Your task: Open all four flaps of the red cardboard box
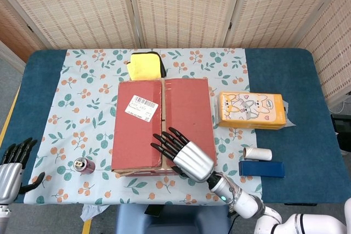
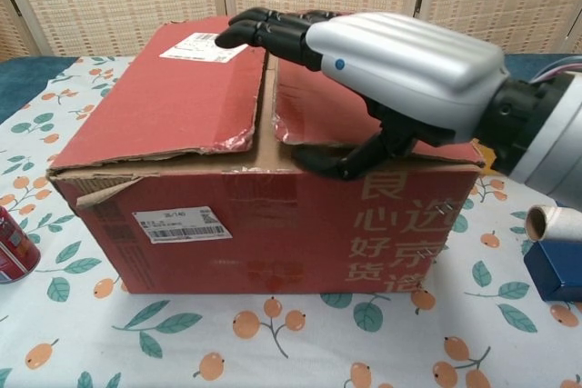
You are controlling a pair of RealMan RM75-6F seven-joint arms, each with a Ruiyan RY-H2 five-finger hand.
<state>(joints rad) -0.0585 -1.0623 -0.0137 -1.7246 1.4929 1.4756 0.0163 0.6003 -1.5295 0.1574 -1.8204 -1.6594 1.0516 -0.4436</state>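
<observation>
Chest view: the right hand [image 2: 400, 70] holds nothing, its fingers [image 2: 264, 29] stretched flat over the centre seam of the closed red cardboard box [image 2: 209, 124] mid-table. They should probably hook under the right flap's torn edge, then lift outward. The left hand [image 1: 10, 171] waits empty, fingers spread, well apart.

The box [image 1: 162, 124] is red with a white label [image 1: 143, 108]. The cloth [image 1: 82, 113] is pale blue with orange berries and teal leaves. The table [image 1: 290, 108] is dark blue.
</observation>
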